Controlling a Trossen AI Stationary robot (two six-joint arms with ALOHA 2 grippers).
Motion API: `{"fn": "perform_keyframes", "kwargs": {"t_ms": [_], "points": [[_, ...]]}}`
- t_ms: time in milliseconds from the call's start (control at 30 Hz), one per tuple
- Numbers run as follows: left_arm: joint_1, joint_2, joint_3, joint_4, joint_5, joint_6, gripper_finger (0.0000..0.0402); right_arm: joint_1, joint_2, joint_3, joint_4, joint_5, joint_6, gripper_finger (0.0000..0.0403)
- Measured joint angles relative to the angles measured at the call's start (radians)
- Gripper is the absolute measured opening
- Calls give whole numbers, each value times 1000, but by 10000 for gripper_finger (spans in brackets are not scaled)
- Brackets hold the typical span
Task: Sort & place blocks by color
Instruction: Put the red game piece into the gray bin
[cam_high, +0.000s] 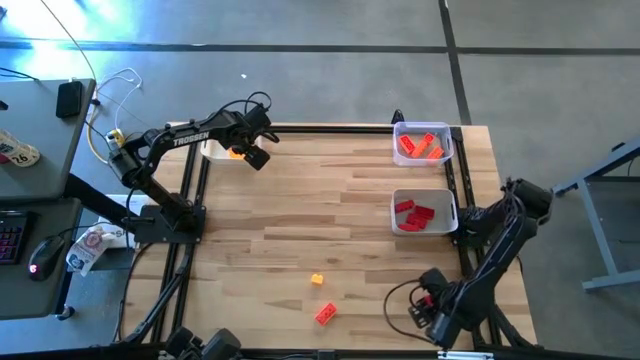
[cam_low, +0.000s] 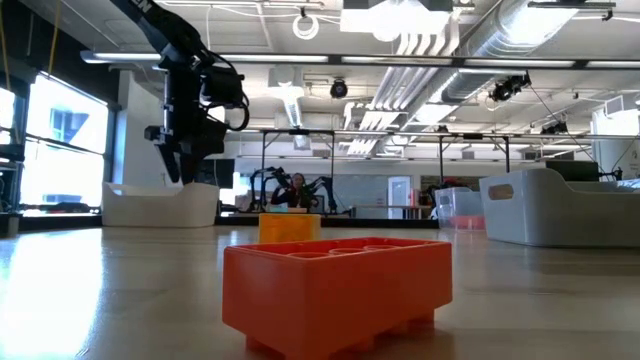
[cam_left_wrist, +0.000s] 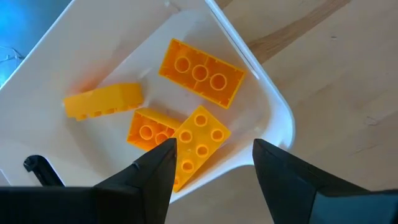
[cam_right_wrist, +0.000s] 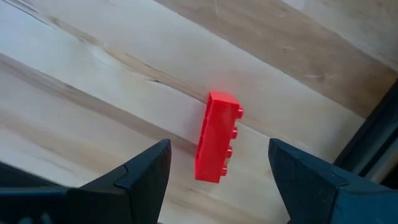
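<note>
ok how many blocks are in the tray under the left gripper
4 yellow blocks, all in the white tray: one near the far wall, one on its side, and two touching by the near rim. The fingers may hide more.

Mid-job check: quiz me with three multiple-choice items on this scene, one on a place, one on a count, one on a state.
1. The left gripper is over:
A. the yellow blocks' tray
B. the table's near edge
C. the red tray

2. Yellow blocks seen in the tray in the left wrist view:
A. one
B. four
C. seven

3. The right gripper is:
A. shut on a block
B. open above a red block
C. holding a tray

Answers: 1 A, the high view shows it there. 2 B, four show. 3 B, the block lies free on the table.
</note>
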Motion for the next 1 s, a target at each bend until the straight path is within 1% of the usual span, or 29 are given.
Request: {"fn": "perform_keyframes", "kwargs": {"t_ms": [200,467,567,700,1000], "points": [[0,0,0,0,0,0,200,0,70,0,47,-21,-2,256],[0,-6,1,0,1,22,200,0,160,0,64,-49,15,256],[0,-13,2,0,-1,26,200,0,187,0,66,-68,17,248],[0,-36,2,0,-5,27,200,-7,197,0,62,-84,-14,210],[-4,-95,2,9,-4,11,200,-41,196,0,50,-68,-107,70]]}}
